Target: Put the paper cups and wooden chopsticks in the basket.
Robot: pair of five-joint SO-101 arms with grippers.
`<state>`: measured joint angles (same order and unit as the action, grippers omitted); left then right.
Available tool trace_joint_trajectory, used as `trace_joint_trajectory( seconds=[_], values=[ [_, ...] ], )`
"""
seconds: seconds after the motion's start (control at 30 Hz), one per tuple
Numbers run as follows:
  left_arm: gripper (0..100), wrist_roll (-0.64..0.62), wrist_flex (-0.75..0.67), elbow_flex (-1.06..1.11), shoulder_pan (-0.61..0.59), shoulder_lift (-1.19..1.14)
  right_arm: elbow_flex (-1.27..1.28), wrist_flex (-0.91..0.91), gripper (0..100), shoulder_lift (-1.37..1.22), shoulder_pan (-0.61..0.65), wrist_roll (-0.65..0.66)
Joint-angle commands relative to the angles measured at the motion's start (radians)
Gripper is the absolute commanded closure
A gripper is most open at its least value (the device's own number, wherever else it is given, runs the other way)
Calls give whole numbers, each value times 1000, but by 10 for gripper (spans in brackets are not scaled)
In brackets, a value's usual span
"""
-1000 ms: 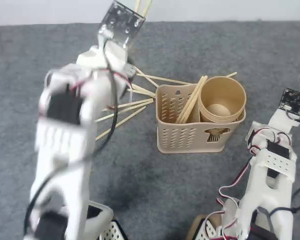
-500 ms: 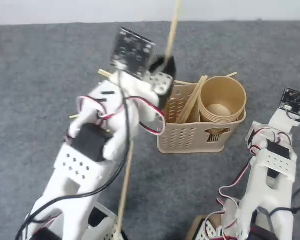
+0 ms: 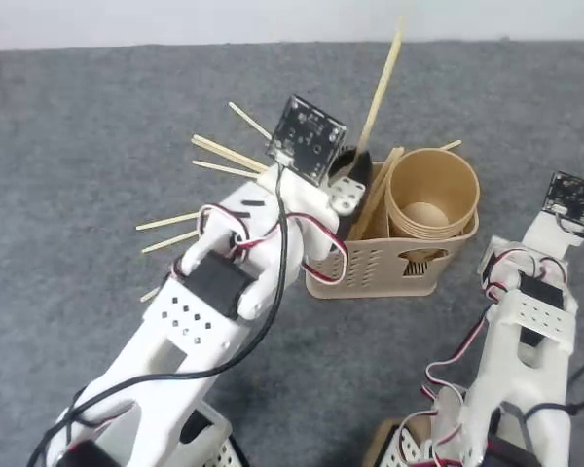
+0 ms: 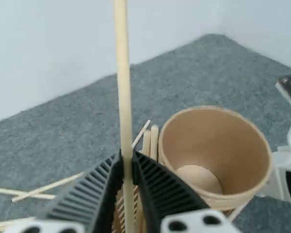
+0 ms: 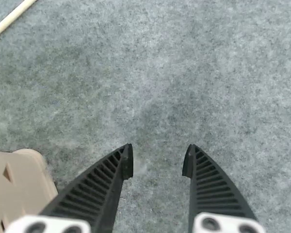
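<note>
A beige slotted basket (image 3: 375, 263) stands mid-table with stacked paper cups (image 3: 433, 190) in its right half and several wooden chopsticks (image 3: 378, 193) leaning in its left half. My left gripper (image 3: 352, 185) hovers over the basket's left half, shut on one chopstick (image 3: 382, 86) that points steeply up and away. In the left wrist view that chopstick (image 4: 123, 102) is pinched in my left gripper (image 4: 127, 170), with the paper cups (image 4: 216, 155) just beyond. Several loose chopsticks (image 3: 224, 154) lie on the mat left of the basket. My right gripper (image 5: 155, 162) stands open over bare mat.
Grey carpet-like mat (image 3: 97, 126) covers the table, ending at a white wall along the far edge. The right arm (image 3: 535, 321) stands right of the basket. A corner of the basket (image 5: 17, 179) and a stray chopstick (image 5: 9, 19) appear in the right wrist view.
The left arm swung right and slightly down with the chopstick it already held to above the basket's left half. The right arm has not moved.
</note>
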<state>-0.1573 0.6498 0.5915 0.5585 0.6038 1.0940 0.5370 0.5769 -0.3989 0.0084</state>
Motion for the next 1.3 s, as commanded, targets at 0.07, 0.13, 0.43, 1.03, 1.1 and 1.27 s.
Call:
trace_joint_trajectory(
  seconds=[0.07, 0.13, 0.43, 1.03, 1.1, 1.27],
  values=[
    [819, -14, 11, 2, 0, 25, -3, -21, 822, 8, 8, 18],
    [791, -11, 20, -1, 0, 25, -3, -21, 822, 8, 8, 18],
    [791, -8, 18, -2, -8, 25, -3, -21, 822, 8, 8, 18],
    [791, 634, 489, -236, -690, 18, -3, -21, 822, 8, 16, 18],
    [791, 850, 568, -211, -697, 14, 6, -22, 822, 8, 33, 20],
    [791, 1031, 506, -22, -683, 14, 17, -42, 822, 10, 38, 21]
  ],
)
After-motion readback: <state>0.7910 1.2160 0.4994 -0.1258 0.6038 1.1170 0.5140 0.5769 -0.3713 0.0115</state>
